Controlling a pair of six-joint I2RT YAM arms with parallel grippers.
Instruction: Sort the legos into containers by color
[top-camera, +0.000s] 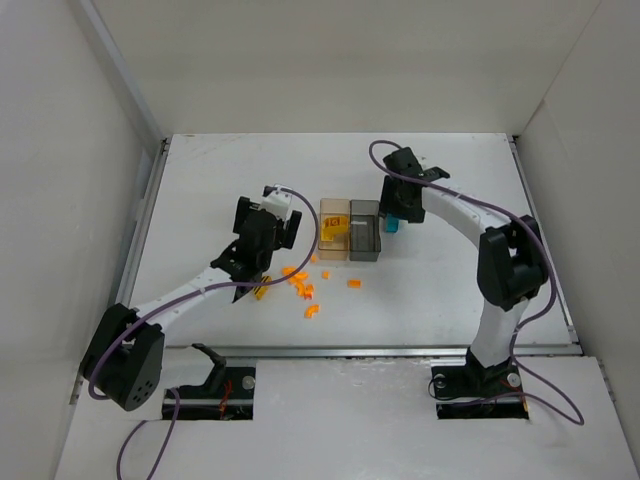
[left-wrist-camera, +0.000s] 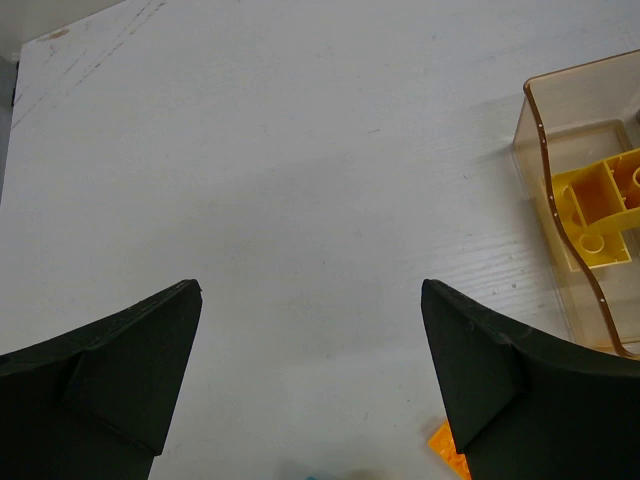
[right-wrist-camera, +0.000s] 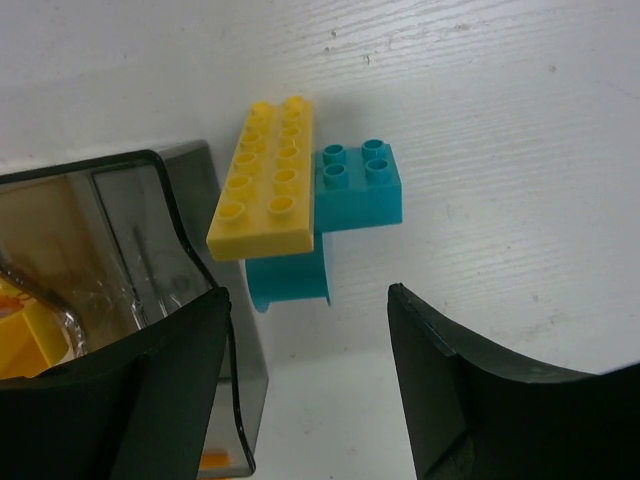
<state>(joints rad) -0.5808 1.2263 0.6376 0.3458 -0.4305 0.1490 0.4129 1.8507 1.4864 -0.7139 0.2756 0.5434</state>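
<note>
Closest to the arm bases there are roughly seven orange legos (top-camera: 300, 283) loose on the white table (top-camera: 450, 290). One yellow black-striped lego (top-camera: 261, 293) sits right by the left arm.

Behind those are two bins side by side, touching. The amber bin (top-camera: 333, 232) has a yellow brick (left-wrist-camera: 597, 215) in it, and the grey bin (top-camera: 365, 233) is on its right.

Just beside the grey bin, one long yellow plate (right-wrist-camera: 265, 180) lies partly across two teal bricks (right-wrist-camera: 358, 185).

The left gripper (left-wrist-camera: 310, 290) is spread wide over bare table, nothing in it. The right gripper (right-wrist-camera: 305, 295) hangs over that little pile with its jaws apart, one finger (right-wrist-camera: 170, 390) over the grey bin's wall, gripping nothing.
</note>
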